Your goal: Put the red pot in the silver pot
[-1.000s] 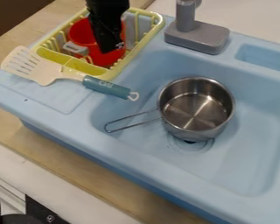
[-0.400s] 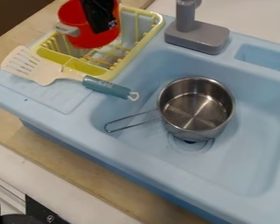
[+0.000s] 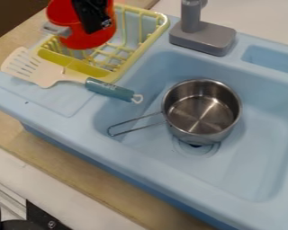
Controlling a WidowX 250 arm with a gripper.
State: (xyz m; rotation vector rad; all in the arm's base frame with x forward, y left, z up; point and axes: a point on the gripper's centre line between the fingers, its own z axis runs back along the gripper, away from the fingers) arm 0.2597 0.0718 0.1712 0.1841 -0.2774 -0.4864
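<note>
"From the camera view, which way must you go?"

"Down and to the right in that view: the silver saucepan sits in the blue sink, well apart from my gripper. Its wire handle points to the lower left, so I'd come in over the bowl's mouth, clear of that handle."

"And the red pot?"

"At my fingertips, raised above the yellow dish rack. I judge I'm clamped on its wall (though which part of the wall, I can't tell). Its grey handle sticks out leftward, away from the saucepan."

"Any worry?"

"That the pot might catch the saucepan's rim. I'd carry it across high, center it, then lower it."
</note>
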